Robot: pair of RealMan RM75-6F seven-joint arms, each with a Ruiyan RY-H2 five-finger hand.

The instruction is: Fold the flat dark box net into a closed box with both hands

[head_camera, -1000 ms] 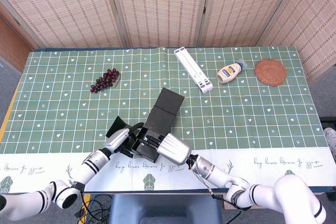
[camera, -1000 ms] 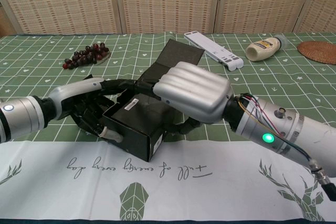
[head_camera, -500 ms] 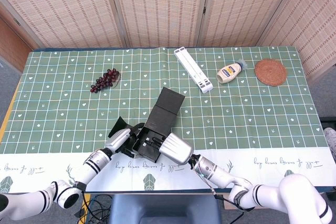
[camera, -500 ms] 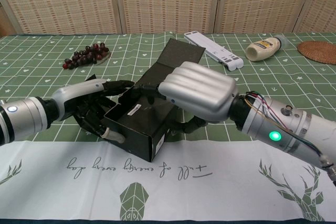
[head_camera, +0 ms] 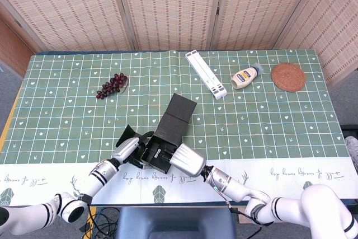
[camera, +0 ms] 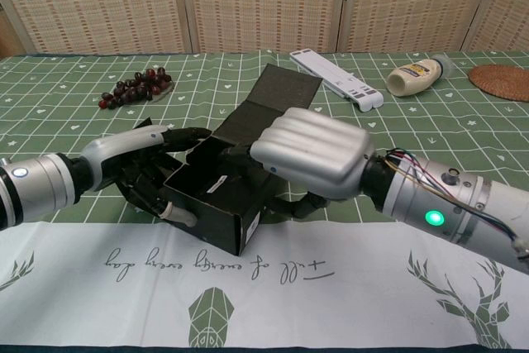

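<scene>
Midway through shaping the walls, by the look of it: silver right hand [camera: 310, 152] curled over the near right side of the matt black cardboard box net [camera: 216, 196], fingers reaching into its open tray; dark-fingered left hand [camera: 153, 173] gripping the left wall, a side flap loose beside it. Next, probably: bracing the tray and swinging over the lid panel, standing open beyond both hands, toward the near table edge.

backdrop: woven folding screen [head_camera: 168, 4] | table [head_camera: 279, 116]: green grid-patterned cloth | light: even
</scene>
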